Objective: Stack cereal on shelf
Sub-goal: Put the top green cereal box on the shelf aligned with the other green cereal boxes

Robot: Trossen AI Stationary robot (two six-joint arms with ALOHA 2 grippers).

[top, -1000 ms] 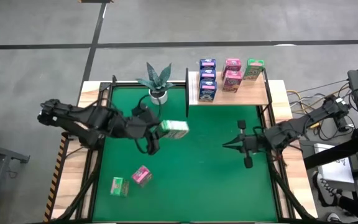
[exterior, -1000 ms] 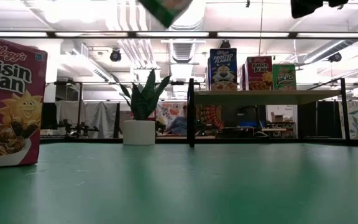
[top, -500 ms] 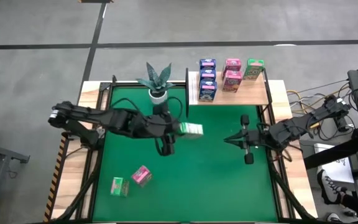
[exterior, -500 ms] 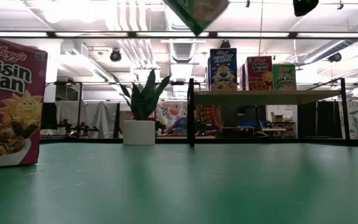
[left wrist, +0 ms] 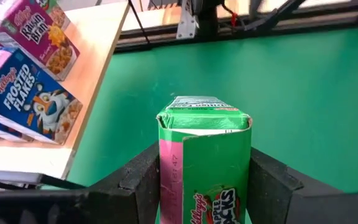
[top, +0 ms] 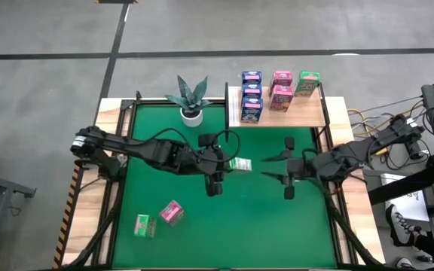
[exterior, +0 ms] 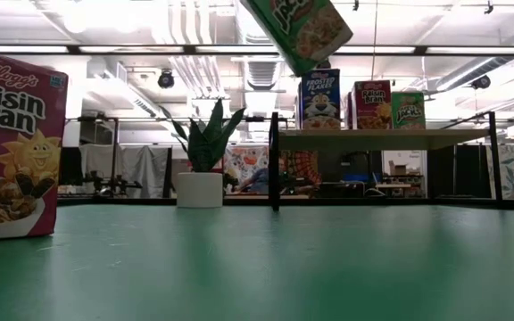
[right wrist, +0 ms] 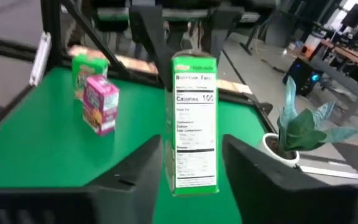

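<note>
- Your left arm has swung the green cereal box [top: 239, 164] from near the plant out to mid-desk, and your right arm has come in to meet it, its jaws now spread where a moment ago they were closed.
- Your left gripper [left wrist: 204, 186] has its jaws clenched on that box, one dark finger on each side, holding it up off the green mat [top: 262, 218].
- Look at the box: a small green carton with a pink side panel, its top flap slightly lifted; the face towards your right arm is a white nutrition panel.
- Your right gripper [right wrist: 188, 171] sits just beside the box's free end, jaws released and still short of it.
- On the shelf [top: 311, 117] at the far right corner stand three blue boxes [top: 252, 96], two pink boxes [top: 281, 89] and one green box [top: 307, 83].
- A loose pink box [top: 172, 213] and a loose green box [top: 145, 225] lie near each other on the mat's near left.
- The potted plant [top: 191, 98] stands by the shelf's left edge.
</note>
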